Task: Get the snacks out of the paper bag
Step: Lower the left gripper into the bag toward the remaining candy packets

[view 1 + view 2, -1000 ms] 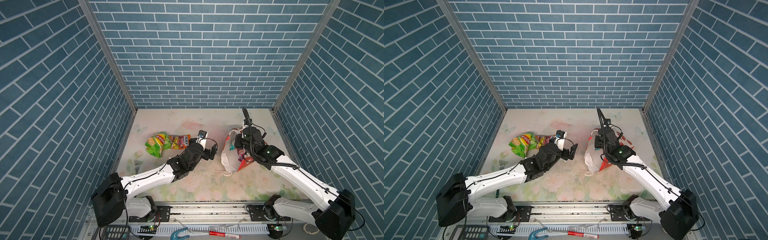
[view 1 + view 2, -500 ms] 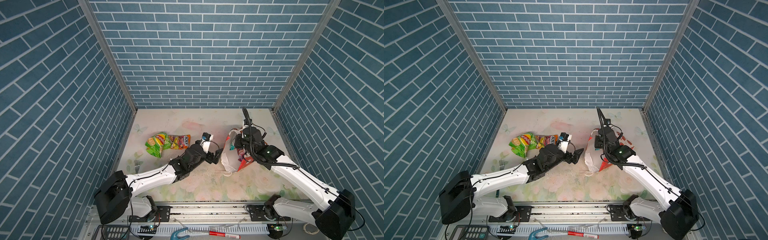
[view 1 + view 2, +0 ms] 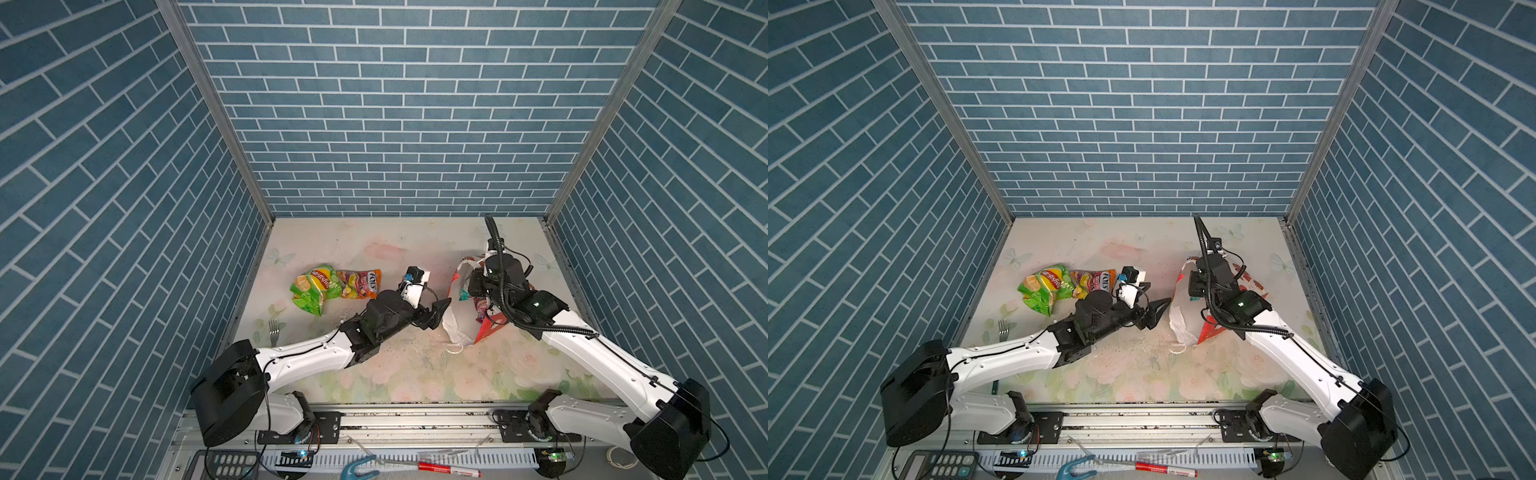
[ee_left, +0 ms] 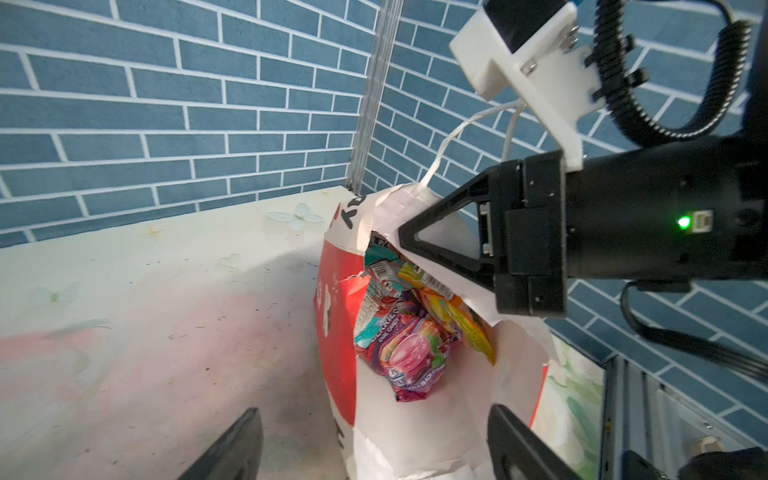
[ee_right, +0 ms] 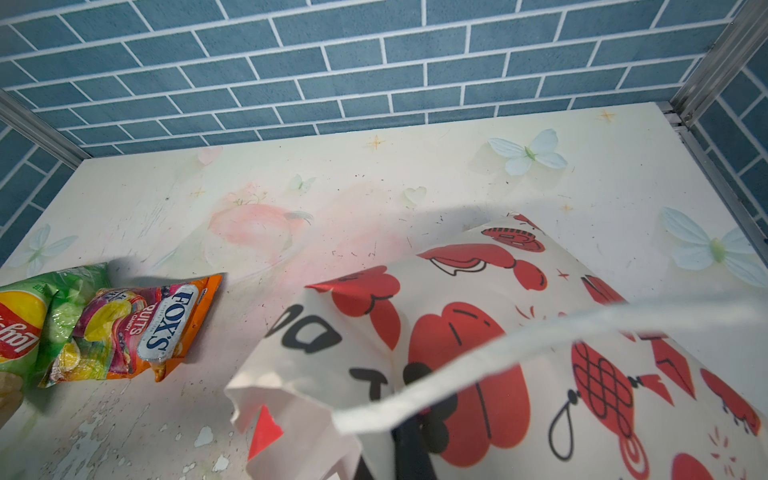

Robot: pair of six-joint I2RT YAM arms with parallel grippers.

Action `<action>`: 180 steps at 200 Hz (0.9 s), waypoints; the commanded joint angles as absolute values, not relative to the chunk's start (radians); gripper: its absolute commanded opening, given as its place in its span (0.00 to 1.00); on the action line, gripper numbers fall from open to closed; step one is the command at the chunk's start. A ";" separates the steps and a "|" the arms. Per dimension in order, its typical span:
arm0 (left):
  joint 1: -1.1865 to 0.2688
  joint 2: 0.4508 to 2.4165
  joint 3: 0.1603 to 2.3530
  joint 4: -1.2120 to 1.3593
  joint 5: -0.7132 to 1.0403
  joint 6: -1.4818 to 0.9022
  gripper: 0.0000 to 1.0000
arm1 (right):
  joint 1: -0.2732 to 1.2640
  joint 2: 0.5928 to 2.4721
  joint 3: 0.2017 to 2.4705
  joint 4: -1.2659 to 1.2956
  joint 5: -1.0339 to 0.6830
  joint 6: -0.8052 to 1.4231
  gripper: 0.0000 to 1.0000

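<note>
Blue brick walls box in the floral surface (image 3: 407,365). I have the right pincer (image 4: 415,235) pinched on the rim of the paper bag (image 4: 337,332), the left pincer (image 3: 435,314) spread at its mouth. I'd enter low over the torn lip and nip one corner of the purple candy packet (image 4: 409,353). Out already, to the left: green chip bag (image 3: 312,289), orange FOX'S packet (image 3: 360,284). That string handle (image 5: 478,360) could snag.

The left gripper (image 3: 440,314) advances rightward, jaws spread, now at the mouth of the paper bag (image 3: 454,329) after standing short of it a second ago.
</note>
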State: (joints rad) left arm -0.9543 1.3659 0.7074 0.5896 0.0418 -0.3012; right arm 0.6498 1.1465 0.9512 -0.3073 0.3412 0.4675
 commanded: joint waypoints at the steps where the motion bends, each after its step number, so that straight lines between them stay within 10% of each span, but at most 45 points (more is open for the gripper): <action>1: -0.963 1.390 0.671 0.701 0.128 -0.306 0.79 | 0.650 1.147 0.963 -0.275 0.336 0.531 0.00; 180: -0.982 1.661 0.852 0.710 0.253 -0.235 0.58 | 0.650 1.150 0.972 -0.285 0.313 0.522 0.00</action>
